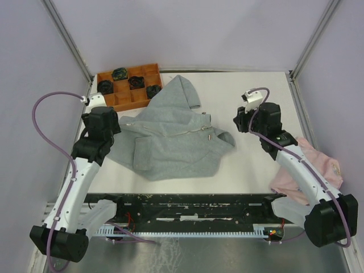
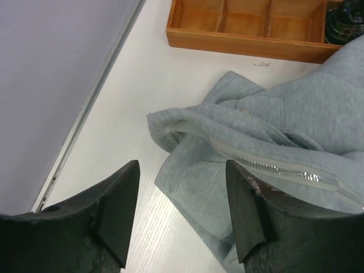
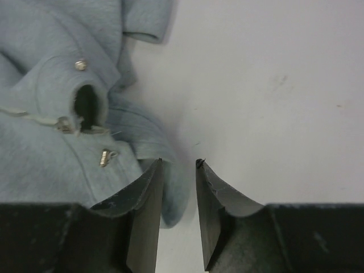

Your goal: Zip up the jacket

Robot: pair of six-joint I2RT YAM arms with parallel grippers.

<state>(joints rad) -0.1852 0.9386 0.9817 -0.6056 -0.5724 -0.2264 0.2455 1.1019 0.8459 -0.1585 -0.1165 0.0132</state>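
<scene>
- Left gripper [image 2: 181, 193]: fingers wide apart, nothing between them, hung over the jacket [image 1: 170, 142] edge at its 9 o'clock.
- Right gripper [image 3: 179, 170]: fingers a narrow gap apart, nothing clamped, over bare table [image 1: 250, 170] just off the jacket's 3 o'clock edge.
- Jacket lies rumpled at table centre, with a sleeve toward 12 o'clock. The zipper [image 2: 267, 168] runs across it from 9 to 3, and the pull [image 3: 106, 156] is seen near the right gripper.
- How far the zipper is closed cannot be told.
- Risk: the pull is small and lies flat on fleece, so only cloth may be pinched if the right fingers are closed a little off it.
- Risk: neither end is held, so the whole jacket would likely be dragged over the smooth top instead of the slider being run.
- Risk: the cloth is bunched along the teeth, so the slider could be jammed on a fold or on the lining.
- Risk: a sleeve lies just beside the tray [image 1: 128, 68] at 11 o'clock, possibly touching. The tray could be shoved if the jacket is tugged that way.
- Risk: a pink cloth [image 1: 321, 165] lies under the right arm at 4 o'clock and could be swept off by it.
- Surface: white, flat and matte, faintly scuffed, judged low in grip.
- Room: closed in by pale lilac walls at 9, 12 and 3, with metal rails at the corners. A dark base plate is seen at 6.
</scene>
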